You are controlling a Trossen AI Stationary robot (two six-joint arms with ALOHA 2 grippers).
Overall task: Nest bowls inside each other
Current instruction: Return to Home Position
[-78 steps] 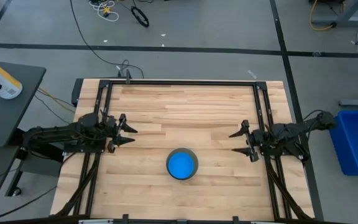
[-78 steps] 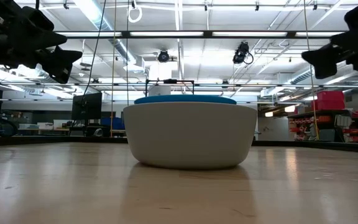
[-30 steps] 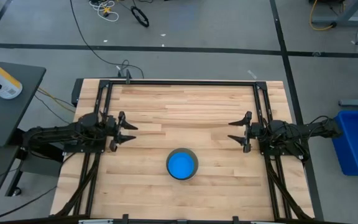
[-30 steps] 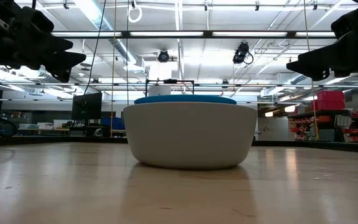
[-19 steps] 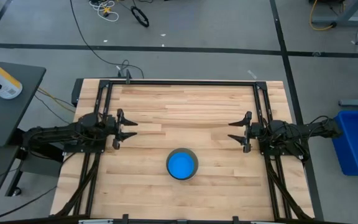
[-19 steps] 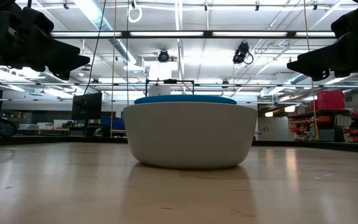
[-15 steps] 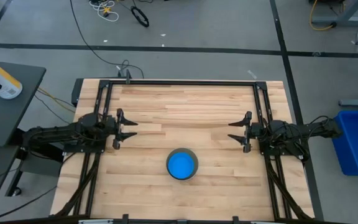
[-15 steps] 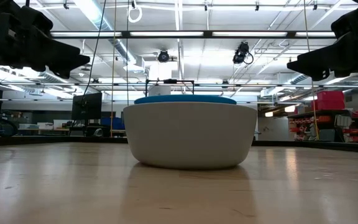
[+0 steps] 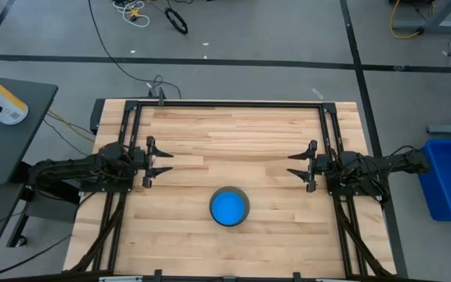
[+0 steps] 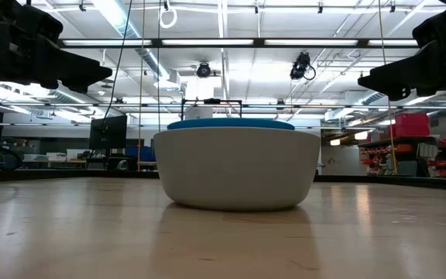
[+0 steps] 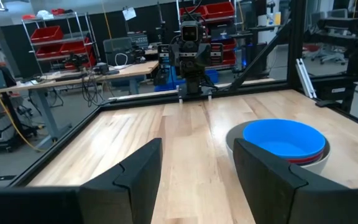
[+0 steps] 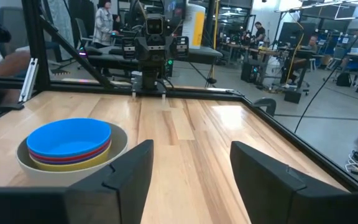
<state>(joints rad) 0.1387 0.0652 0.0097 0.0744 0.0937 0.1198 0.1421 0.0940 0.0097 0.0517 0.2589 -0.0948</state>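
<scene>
The bowls stand nested in one stack [image 9: 229, 207] on the wooden table, a little in front of its middle, at mid-width. A grey bowl [image 10: 237, 167] is outermost and rests on its base; inside it sit a yellow bowl [image 12: 102, 151], a red bowl [image 12: 55, 158] and a bright blue bowl [image 11: 283, 140] on top. My left gripper [image 9: 167, 163] hovers at the table's left side, open, pointing level at the middle. My right gripper [image 9: 292, 164] mirrors it at the right side, open. Neither has anything between its fingers.
A black frame [image 9: 229, 104] runs along the table's far edge and down both sides. Bare wood lies between the two grippers and behind the stack. A blue bin [image 9: 450, 178] stands on the floor off the table's right.
My left gripper has rolled a little about the line it points along, so its two fingers now stand more evenly side by side; it has stayed in place. The stack of bowls has not moved.
</scene>
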